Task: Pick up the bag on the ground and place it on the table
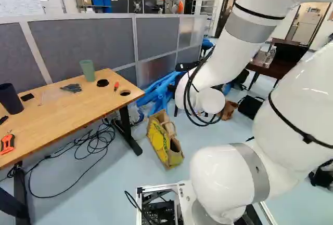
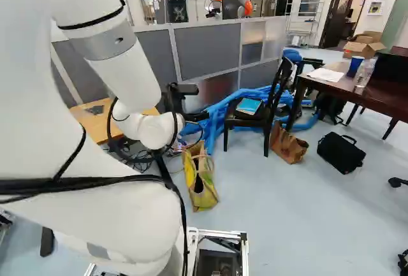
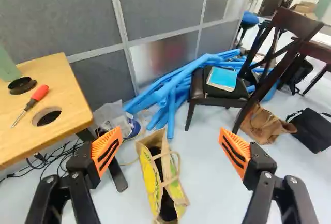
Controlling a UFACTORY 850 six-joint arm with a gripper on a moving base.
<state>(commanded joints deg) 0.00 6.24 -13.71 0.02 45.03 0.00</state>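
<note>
Tan and yellow, the soft-sided shopping bag (image 3: 151,175) gapes on the smooth pale-blue floor (image 2: 287,218), loop-handled, near the rectangular wooden tabletop (image 3: 62,79). The black tool (image 2: 201,102) is open, its ribbed orange pads (image 3: 108,149) spread wide.

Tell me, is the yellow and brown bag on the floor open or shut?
Open. Looking down from the wrist, you can see the dark inside of the bag between its sides.

Bag (image 3: 151,180) cut off by wrist view's edge, inside too dark to tell
</note>
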